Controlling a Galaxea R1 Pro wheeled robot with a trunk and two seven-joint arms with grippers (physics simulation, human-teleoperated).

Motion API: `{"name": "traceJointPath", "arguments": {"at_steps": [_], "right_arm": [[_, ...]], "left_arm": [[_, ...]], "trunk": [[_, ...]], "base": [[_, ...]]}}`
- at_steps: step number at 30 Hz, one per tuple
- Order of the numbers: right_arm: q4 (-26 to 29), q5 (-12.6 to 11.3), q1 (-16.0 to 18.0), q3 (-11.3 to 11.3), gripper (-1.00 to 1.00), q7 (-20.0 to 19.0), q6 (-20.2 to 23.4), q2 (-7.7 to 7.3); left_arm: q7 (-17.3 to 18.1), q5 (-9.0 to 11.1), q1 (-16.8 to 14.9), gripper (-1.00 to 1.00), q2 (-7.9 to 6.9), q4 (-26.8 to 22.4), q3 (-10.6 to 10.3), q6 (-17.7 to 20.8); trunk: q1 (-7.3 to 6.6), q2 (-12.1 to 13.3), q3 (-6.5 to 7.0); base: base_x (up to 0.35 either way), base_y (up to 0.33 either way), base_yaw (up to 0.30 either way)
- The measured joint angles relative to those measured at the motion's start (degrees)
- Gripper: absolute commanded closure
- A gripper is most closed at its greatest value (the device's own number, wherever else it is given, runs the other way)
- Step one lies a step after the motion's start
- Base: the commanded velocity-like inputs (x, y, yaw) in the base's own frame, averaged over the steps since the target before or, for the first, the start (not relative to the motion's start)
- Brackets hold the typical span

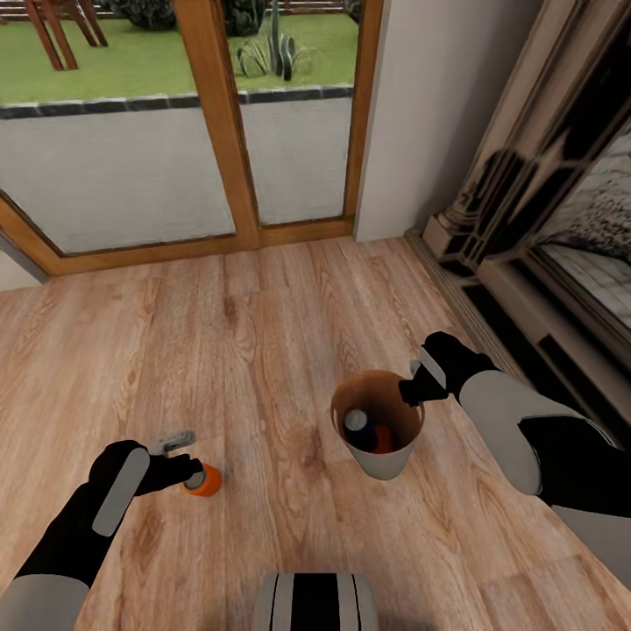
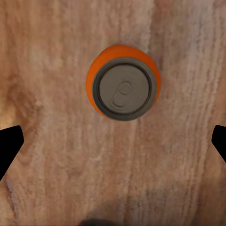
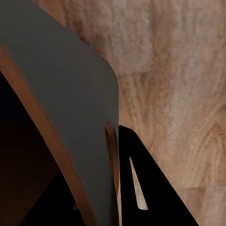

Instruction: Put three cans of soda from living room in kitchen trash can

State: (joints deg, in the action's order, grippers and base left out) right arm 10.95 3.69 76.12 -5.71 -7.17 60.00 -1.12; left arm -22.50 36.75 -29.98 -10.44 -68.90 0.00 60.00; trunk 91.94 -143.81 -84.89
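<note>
One orange can of soda (image 1: pixel 203 480) stands upright on the light wood floor, its grey top (image 2: pixel 124 89) facing the left wrist camera. My left gripper (image 1: pixel 186 460) hovers over it, open, with its black fingertips (image 2: pixel 9 146) spread wide on either side and touching nothing. The tash can (image 1: pixel 381 460) stands on the floor, pale outside and copper-brown inside. A dark blue can (image 1: pixel 358 421) and another orange can (image 1: pixel 383 438) lie in it. My right gripper (image 1: pixel 410 390) is shut on the bin's rim, and the bin's wall (image 3: pixel 66 94) is pinched between the two fingers.
This is the living room. Wood-framed glass doors (image 1: pixel 219 123) stand ahead, with lawn beyond them. The stone fireplace (image 1: pixel 543 219) and its hearth run along the right. A pale wall corner (image 1: pixel 438 105) lies between them. My base (image 1: pixel 315 603) shows at the bottom edge.
</note>
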Motion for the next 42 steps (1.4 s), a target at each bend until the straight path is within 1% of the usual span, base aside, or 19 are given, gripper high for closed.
{"name": "traceJointPath", "arguments": {"at_steps": [3,6,7,8,10,11,12,13,14,15,20,22,26,28,31,34,39,42], "right_arm": [[-0.21,0.22,0.28,-0.56,1.00,-0.02,0.00,0.33],[-1.76,0.60,1.71,-1.48,1.00,-0.01,0.00,1.00],[-3.86,1.36,3.48,-1.08,1.00,0.05,0.00,1.48],[-5.17,2.18,4.70,-0.30,1.00,0.10,-0.05,1.82],[-4.08,1.89,6.65,0.11,1.00,0.14,-0.06,2.35],[-4.23,1.58,7.99,0.76,1.00,0.14,-0.06,2.62],[-5.82,0.82,9.02,1.37,1.00,0.12,-0.69,2.80],[-6.43,-0.30,9.38,1.44,1.00,0.10,-0.03,2.89],[-7.07,-0.50,10.01,1.54,1.00,0.10,-0.02,2.98],[-7.13,-0.04,10.31,1.72,1.00,0.11,-0.03,3.02],[-8.14,2.40,11.64,-0.41,1.00,0.20,-0.08,3.58],[-9.11,1.90,12.42,-0.18,1.00,0.18,-0.06,3.72],[-10.29,0.55,13.56,1.08,1.00,0.13,-0.03,3.88],[-10.64,0.59,13.82,1.02,1.00,0.13,-0.03,3.90],[-10.95,1.46,14.41,0.36,1.00,0.22,-0.06,3.92],[-11.77,1.75,15.51,-0.01,1.00,0.25,-0.06,3.92],[-12.43,0.79,16.24,0.91,1.00,0.22,-0.03,3.93],[-12.56,1.14,16.39,0.51,1.00,0.23,-0.04,3.93]], "left_arm": [[-0.13,-0.05,-0.02,-1.00,0.03,0.03,-0.10,0.00],[-0.16,-0.07,-0.01,-1.00,0.04,0.03,-0.18,0.00],[-0.15,-0.11,-0.04,-1.00,0.07,0.08,-0.30,0.00],[-0.16,-0.14,-0.06,-1.00,0.08,0.12,-0.37,0.00],[-0.15,-0.16,-0.07,-1.00,0.09,0.14,-0.39,0.00],[-0.16,-0.19,-0.08,-1.00,0.12,0.16,-0.42,-0.01],[-0.16,-0.22,-0.08,-1.00,0.13,0.17,-0.43,-0.01],[-0.17,-0.23,-0.08,-1.00,0.14,0.16,-0.43,0.00],[-0.17,-0.26,-0.08,-1.00,0.15,0.16,-0.45,0.00],[-0.17,-0.28,-0.09,-1.00,0.15,0.17,-0.47,0.00],[-0.18,-0.35,-0.08,-1.00,0.16,0.23,-0.52,0.00],[-0.18,-0.35,-0.08,-1.00,0.16,0.24,-0.52,0.00],[-0.18,-0.36,-0.08,-1.00,0.16,0.25,-0.58,0.00],[-0.18,-0.38,-0.08,-1.00,0.16,0.25,-0.60,0.00],[-0.18,-0.42,-0.08,-1.00,0.16,0.25,-0.61,0.00],[-0.18,-0.43,-0.08,-1.00,0.16,0.25,-0.61,0.00],[-0.18,-0.44,-0.08,-1.00,0.16,0.25,-0.62,0.00],[-0.16,-0.44,-0.08,-1.00,0.16,0.30,-0.62,0.00]], "trunk": [[0.05,0.00,0.00],[0.38,0.00,0.01],[0.76,0.01,-0.01],[0.81,0.02,-0.03],[0.81,0.02,-0.03],[0.80,0.01,-0.02],[0.80,0.01,-0.02],[0.81,0.01,-0.03],[0.81,0.02,-0.04],[0.81,0.01,-0.03],[0.81,0.02,-0.03],[0.81,0.02,-0.03],[0.81,0.02,-0.03],[0.81,0.02,-0.03],[0.81,0.01,-0.03],[0.81,0.02,-0.03],[0.95,-0.05,-1.14],[1.03,-0.09,-1.80]], "base": [[0.000,0.000,0.000],[0.000,0.000,0.000],[0.000,0.000,0.000],[0.000,0.000,0.000],[0.000,0.000,0.000],[0.000,0.000,0.000],[0.000,0.000,0.000],[0.000,0.000,0.000],[0.000,0.000,0.000],[0.000,0.000,0.000],[0.000,0.000,0.000],[0.000,0.000,0.000],[0.000,0.000,0.000],[0.000,0.000,0.000],[0.000,0.000,0.000],[0.000,0.000,0.000],[0.000,0.000,0.000],[0.000,0.000,0.000]]}}
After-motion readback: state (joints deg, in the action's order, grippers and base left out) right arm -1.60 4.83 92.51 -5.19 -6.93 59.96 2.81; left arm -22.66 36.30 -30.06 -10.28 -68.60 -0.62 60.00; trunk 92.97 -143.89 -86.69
